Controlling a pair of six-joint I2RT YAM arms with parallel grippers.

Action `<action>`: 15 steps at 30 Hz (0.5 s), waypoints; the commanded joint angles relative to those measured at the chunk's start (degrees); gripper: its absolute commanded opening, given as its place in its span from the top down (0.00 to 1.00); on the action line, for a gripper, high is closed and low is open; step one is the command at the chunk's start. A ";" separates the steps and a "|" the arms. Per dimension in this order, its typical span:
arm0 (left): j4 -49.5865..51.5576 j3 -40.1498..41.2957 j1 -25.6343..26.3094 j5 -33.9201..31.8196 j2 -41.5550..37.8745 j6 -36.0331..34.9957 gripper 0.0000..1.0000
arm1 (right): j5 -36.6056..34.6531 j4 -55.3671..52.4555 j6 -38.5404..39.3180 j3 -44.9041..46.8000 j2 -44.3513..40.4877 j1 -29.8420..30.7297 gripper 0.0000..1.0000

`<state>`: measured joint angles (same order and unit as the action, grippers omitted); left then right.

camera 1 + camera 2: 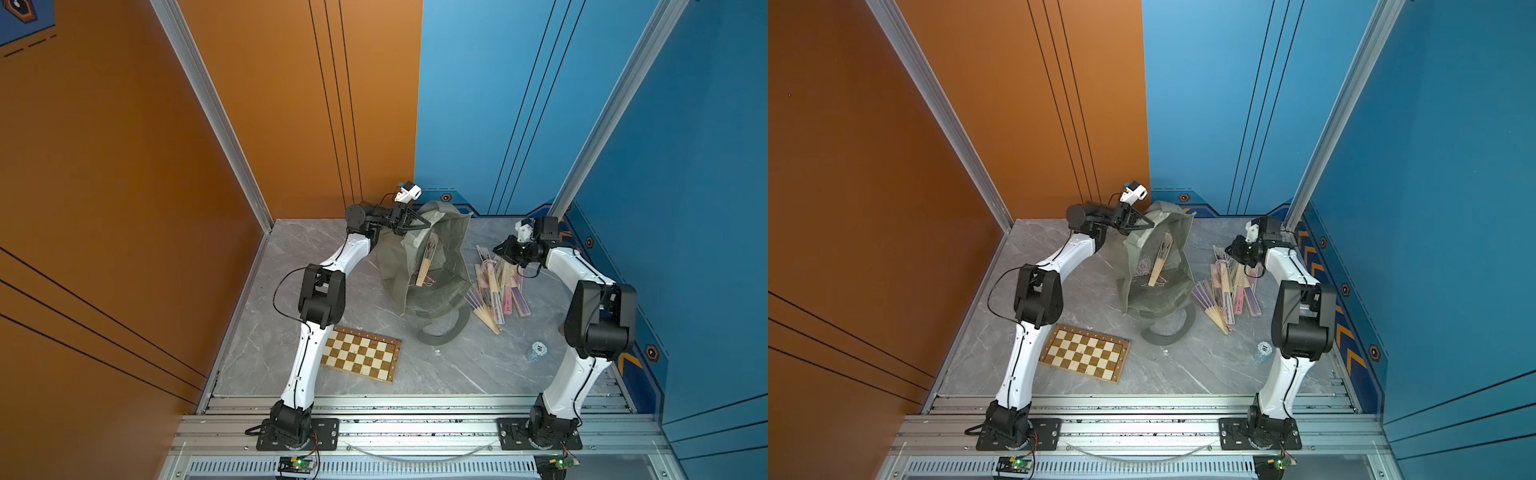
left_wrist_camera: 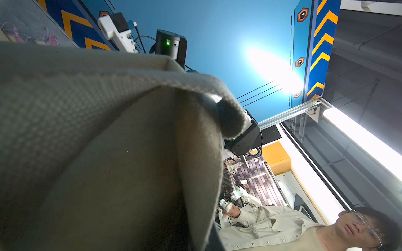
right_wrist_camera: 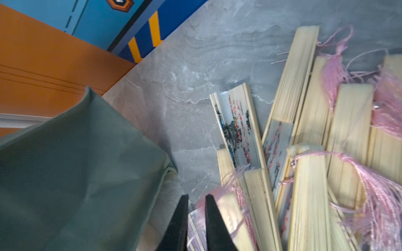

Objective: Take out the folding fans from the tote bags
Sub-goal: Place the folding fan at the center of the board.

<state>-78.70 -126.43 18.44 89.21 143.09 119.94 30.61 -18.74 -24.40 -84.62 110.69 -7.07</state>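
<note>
**A:** How did the left hand [image 1: 428, 225] stand?

**B:** It was closed tight on the upper rim of the tote bag [image 1: 432, 297]. It held that edge up off the surface [image 1: 457, 365], so the mouth gaped. In the left wrist view the olive fabric sat right against the camera and filled most of the picture.

**A:** And where were the fans?

**B:** One fan [image 1: 428, 259] lay inside the bag, just below the left hand's fingertips. It leaned on the inner wall with its dark leaf nearer the hand and its pale ribs farther down, pink tassel threads beside them. The others lay out on the surface as a pile of fans [image 1: 498, 286], directly under and ahead of the right hand [image 3: 195, 196].

**A:** Was that hand holding one?

**B:** I couldn't tell. Its two black fingers [image 3: 214, 219] stood a narrow slit apart, tips well above the far end of the pile. The end of a wrapped fan showed behind the slit, but the wrist view was blurred, and whether the pads touched it was unclear. The bag's side hung just beside that hand, on the side away from the pile.

**A:** Anything else?

**B:** A chessboard [image 1: 359, 353] lay flat, well apart from both hands. One strap handle [image 1: 440, 336] curled on the surface below the bag.
</note>
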 commanded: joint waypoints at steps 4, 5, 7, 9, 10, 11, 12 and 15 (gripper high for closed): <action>-2.06 -0.13 -0.11 5.14 -1.14 22.40 1.00 | -4.77 -4.73 1.63 -5.94 1.94 0.22 0.59; -2.07 -0.13 -0.14 5.20 -1.14 22.35 1.00 | -4.29 -5.47 2.81 -6.62 1.92 0.22 0.59; -2.01 -0.20 -0.16 5.19 -1.14 22.36 1.00 | -2.43 -6.02 5.27 -7.53 1.24 0.23 0.59; -2.06 -0.25 -0.28 5.18 -0.99 22.35 1.00 | -0.39 -6.01 7.47 -7.60 -0.74 0.30 0.58; -2.03 -0.22 -0.37 5.16 -1.00 22.35 1.00 | 0.83 -5.87 8.14 -7.45 -1.86 0.30 0.58; -2.06 -0.22 -0.35 5.19 -0.97 22.37 1.00 | 1.92 -5.71 8.92 -7.05 -3.45 0.42 0.57; -2.05 -0.26 -0.38 5.16 -0.96 22.41 1.00 | 3.65 -5.21 9.85 -6.33 -5.24 0.55 0.56; -2.01 -0.33 -0.49 5.19 -0.66 22.35 1.00 | 9.53 -3.43 11.58 -3.94 -10.80 1.00 0.54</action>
<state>-78.67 -126.43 18.41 89.21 143.09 119.94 33.21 -22.87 -16.69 -89.78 106.80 -6.90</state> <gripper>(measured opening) 0.065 0.457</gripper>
